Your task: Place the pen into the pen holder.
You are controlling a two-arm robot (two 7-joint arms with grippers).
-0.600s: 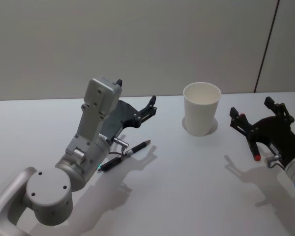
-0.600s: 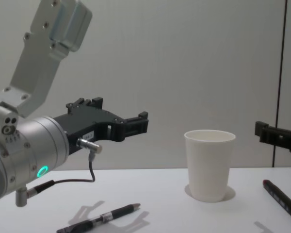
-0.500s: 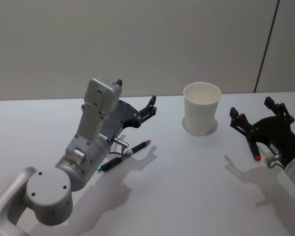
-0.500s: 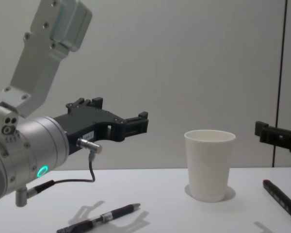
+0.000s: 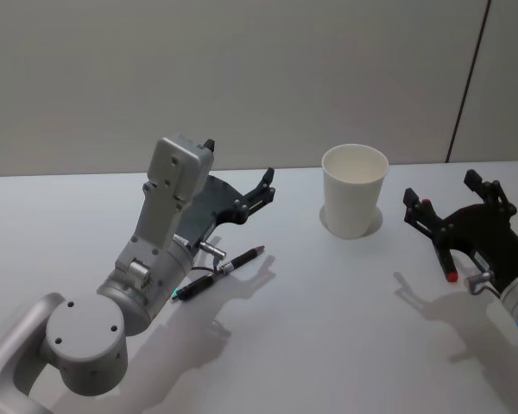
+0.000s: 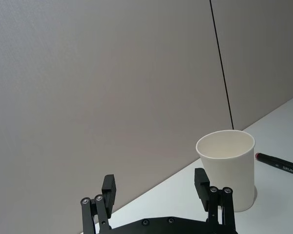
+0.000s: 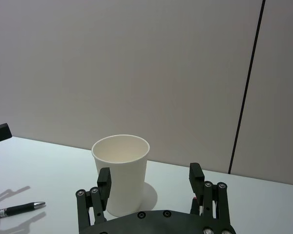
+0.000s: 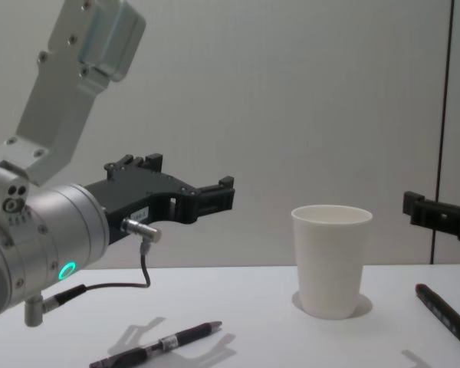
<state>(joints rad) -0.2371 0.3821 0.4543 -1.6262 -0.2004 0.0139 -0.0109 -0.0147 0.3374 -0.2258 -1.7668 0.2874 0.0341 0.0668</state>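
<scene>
- The left claw [image 6: 155,180] hangs above the table [image 5: 328,328], its fingers spread wide with nothing between them, pointing toward the cup.
- A black pen [image 5: 218,273] lies flat on the table below the left claw, apart from its fingers, tip toward the cup.
- The white paper cup [image 5: 354,194] stands upright between the two claws, well apart from that pen.
- The right claw [image 7: 150,174] is spread wide and holds nothing, facing the cup.
- A second pen [image 8: 445,313] with a red end shows near the right claw; whether it touches the claw, I cannot tell.
</scene>
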